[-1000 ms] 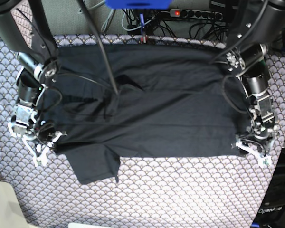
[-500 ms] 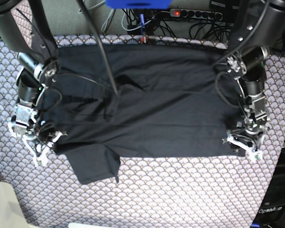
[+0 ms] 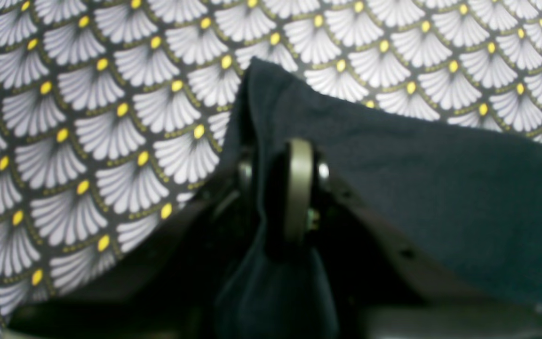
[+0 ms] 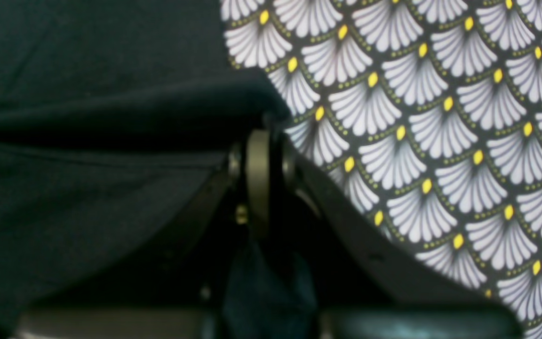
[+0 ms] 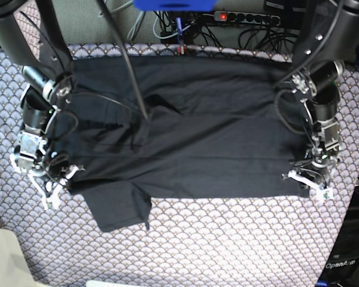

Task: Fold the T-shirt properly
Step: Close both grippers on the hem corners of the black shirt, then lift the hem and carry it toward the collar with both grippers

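The dark T-shirt (image 5: 191, 137) lies spread flat across the table, one sleeve (image 5: 119, 209) sticking out toward the front left. My left gripper (image 5: 308, 182) is at the shirt's front right corner. In the left wrist view its jaws (image 3: 278, 155) are closing on a fold of the T-shirt (image 3: 417, 179) between them. My right gripper (image 5: 51, 188) sits at the shirt's front left edge. The right wrist view shows it (image 4: 266, 141) shut on the edge of the dark T-shirt (image 4: 87, 141).
A grey fan-patterned tablecloth (image 5: 227, 239) covers the table around the shirt. A black cable (image 5: 128, 66) crosses over the shirt's left half. A power strip (image 5: 245, 17) and tangled cables lie behind the table's back edge.
My left gripper slid inward onto the shirt's front right corner and is closing on the fabric. The right arm and the shirt stayed put.
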Robot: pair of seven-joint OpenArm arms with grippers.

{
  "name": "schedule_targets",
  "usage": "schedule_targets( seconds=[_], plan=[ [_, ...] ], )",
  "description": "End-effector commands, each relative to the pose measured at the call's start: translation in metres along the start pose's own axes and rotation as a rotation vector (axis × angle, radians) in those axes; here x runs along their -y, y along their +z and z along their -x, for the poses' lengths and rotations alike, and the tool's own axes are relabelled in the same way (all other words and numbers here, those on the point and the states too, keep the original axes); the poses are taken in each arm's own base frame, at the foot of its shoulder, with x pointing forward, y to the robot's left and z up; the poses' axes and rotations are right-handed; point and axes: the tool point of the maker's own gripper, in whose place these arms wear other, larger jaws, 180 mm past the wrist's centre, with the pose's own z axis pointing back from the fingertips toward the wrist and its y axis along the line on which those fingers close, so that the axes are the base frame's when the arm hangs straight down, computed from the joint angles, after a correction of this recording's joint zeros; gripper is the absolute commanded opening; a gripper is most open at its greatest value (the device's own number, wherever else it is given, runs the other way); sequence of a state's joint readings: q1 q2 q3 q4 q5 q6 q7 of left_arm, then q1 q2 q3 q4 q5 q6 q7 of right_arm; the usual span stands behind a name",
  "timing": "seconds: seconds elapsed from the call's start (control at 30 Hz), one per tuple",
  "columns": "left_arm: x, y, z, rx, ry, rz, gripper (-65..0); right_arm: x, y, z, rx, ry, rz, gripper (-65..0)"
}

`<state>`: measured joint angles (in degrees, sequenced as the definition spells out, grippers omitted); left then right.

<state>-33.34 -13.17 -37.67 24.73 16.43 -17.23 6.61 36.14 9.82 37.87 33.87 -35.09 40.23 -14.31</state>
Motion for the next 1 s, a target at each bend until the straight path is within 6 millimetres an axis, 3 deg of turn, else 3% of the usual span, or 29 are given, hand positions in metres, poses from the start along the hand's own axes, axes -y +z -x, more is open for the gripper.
schedule_targets(
  seconds=[0.0,0.07,0.17,0.37,0.5,0.7,0.97],
  plan=[
    [-0.005,0.000,-0.019,0.022,-0.010,-0.011,-58.9,0.012,0.005,-0.010,0.001,0.016,0.030,-65.0],
    [-0.010,0.003,-0.028,0.006,-0.026,-0.025,-64.0,0.014,0.006,-0.012,0.008,0.019,0.036,-65.0],
    [-0.023,0.015,-0.056,0.002,-0.059,-0.070,-65.0,0.027,0.016,-0.025,0.039,0.042,0.084,-65.0],
    [-0.002,0.051,-0.068,0.025,-0.176,-0.030,-65.0,0.042,0.041,-0.018,0.048,0.095,0.193,-65.0],
    [0.005,0.082,-0.075,0.052,-0.242,-0.046,-65.0,0.037,0.058,-0.011,0.075,0.130,0.246,-65.0],
    [0.003,0.111,-0.060,0.045,-0.308,-0.066,-65.0,0.024,0.095,-0.007,0.117,0.252,0.325,-65.0],
    [-0.010,0.130,-0.039,0.026,-0.343,-0.103,-65.0,-0.012,0.150,-0.019,0.207,0.407,0.395,-65.0]
  ],
)
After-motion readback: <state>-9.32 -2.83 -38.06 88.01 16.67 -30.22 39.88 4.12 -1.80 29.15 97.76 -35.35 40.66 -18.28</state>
